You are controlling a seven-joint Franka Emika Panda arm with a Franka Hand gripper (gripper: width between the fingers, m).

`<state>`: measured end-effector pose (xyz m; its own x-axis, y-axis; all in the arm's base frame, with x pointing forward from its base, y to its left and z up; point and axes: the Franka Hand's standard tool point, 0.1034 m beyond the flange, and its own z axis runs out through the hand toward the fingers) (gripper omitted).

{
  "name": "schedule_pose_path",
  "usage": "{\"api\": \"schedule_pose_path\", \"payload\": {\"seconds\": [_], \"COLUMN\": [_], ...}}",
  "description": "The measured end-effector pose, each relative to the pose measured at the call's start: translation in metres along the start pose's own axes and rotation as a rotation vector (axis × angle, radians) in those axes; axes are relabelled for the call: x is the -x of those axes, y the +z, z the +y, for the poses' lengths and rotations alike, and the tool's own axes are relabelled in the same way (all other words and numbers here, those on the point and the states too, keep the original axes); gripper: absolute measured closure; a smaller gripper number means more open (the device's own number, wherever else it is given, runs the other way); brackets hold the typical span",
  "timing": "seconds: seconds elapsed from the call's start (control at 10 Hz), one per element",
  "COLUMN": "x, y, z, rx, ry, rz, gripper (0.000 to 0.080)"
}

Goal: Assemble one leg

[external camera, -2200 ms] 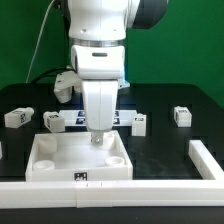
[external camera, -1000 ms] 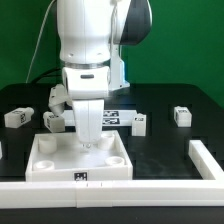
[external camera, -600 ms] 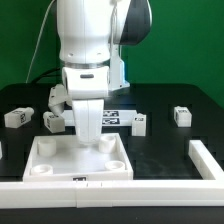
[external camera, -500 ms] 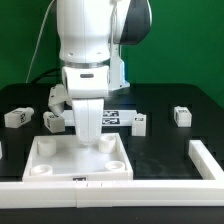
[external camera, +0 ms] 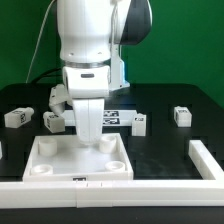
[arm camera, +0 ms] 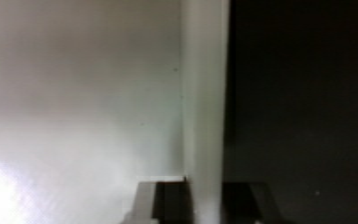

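Observation:
The large white square tray [external camera: 38,160] lies at the front of the black table. My gripper [external camera: 92,141] reaches down onto the tray's far rim at the middle. In the wrist view the two dark fingers [arm camera: 169,202] stand on either side of the tray's white rim [arm camera: 204,90], and the gripper [arm camera: 206,192] is closed on it. Several white legs with tags lie behind the tray: one leg [external camera: 16,116] at the far left, one leg [external camera: 55,121] beside the arm, one leg [external camera: 139,122] right of the arm, and one leg [external camera: 181,115] further right.
The marker board [external camera: 118,117] lies behind the arm. A white L-shaped barrier [external camera: 170,188] runs along the table's front edge and turns back on the exterior view's right [external camera: 205,157]. The tray's front edge sits against it.
The arm moved toward the exterior view's left and came down onto the tray's far rim. The tray then slid a little forward against the front barrier. The arm is still moving.

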<state>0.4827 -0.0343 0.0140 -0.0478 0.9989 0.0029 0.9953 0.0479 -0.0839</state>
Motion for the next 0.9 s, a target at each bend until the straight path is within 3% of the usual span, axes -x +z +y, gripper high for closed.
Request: {"api": "schedule_pose_path", "payload": {"seconds": [0.6,0.9], "x": [-0.077,-0.097], "y": [-0.006,-0.004], "z": [0.015,0.017], "rx": [0.019,0.024], "ry": [0.12,0.086], "rz": [0.02,0.031], "gripper": [0.0736,0.0736]}}
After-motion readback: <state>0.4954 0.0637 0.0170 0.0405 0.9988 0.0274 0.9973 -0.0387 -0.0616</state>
